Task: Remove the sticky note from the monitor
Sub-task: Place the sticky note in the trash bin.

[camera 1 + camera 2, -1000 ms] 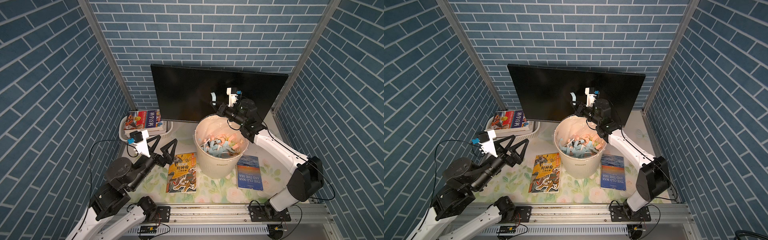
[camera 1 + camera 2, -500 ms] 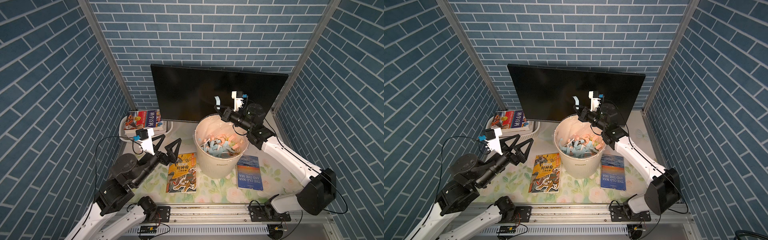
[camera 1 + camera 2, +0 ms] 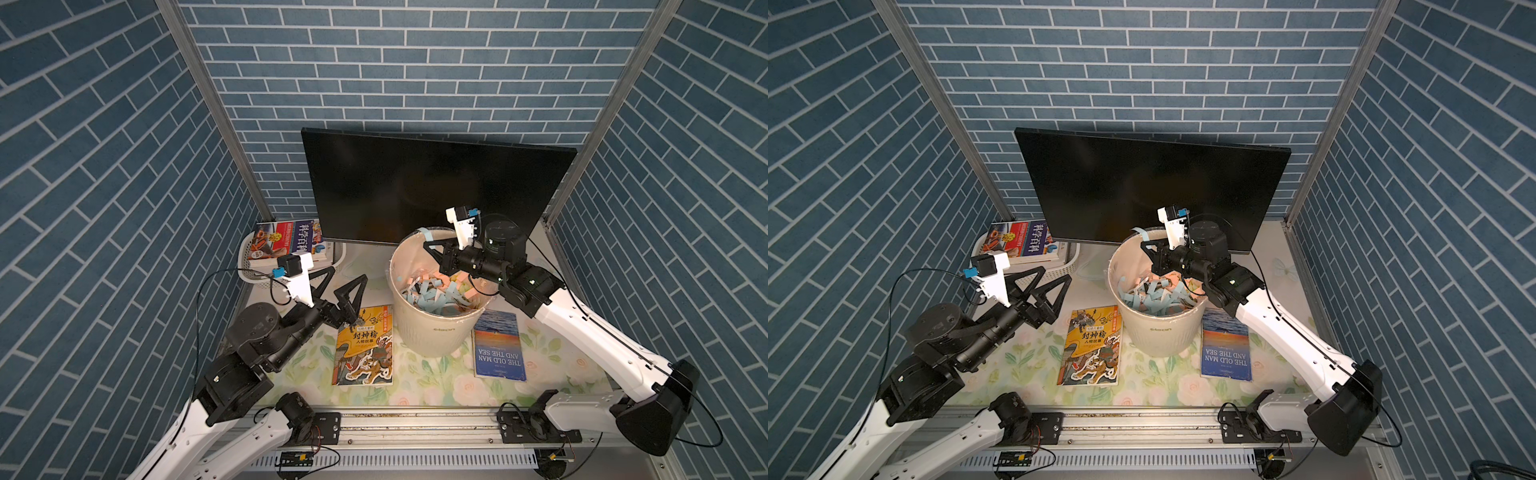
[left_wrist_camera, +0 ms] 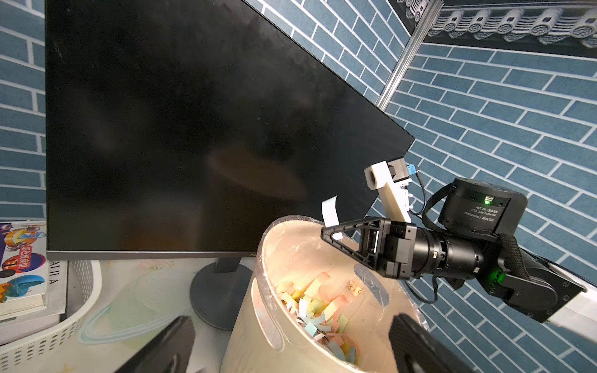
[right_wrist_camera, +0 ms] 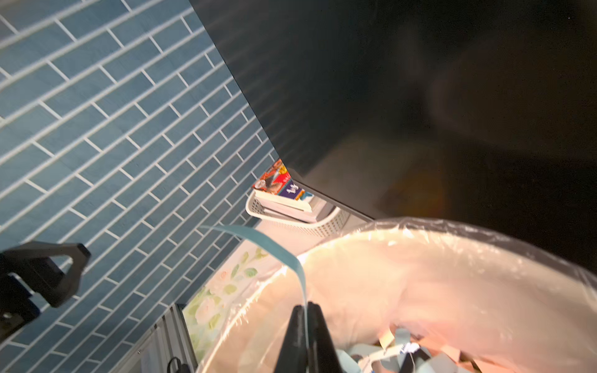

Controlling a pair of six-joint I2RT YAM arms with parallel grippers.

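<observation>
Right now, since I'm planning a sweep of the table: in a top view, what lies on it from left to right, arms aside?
basket → yellow book → bin → blue book

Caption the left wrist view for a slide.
Right gripper holds a blue sticky note above the bin, monitor behind.

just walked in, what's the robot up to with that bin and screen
The right hand is shut on a pale blue sticky note, off the monitor, and holds it over the far rim of the white bin full of paper scraps. The left hand hangs open beside the bin, holding nothing.
</observation>
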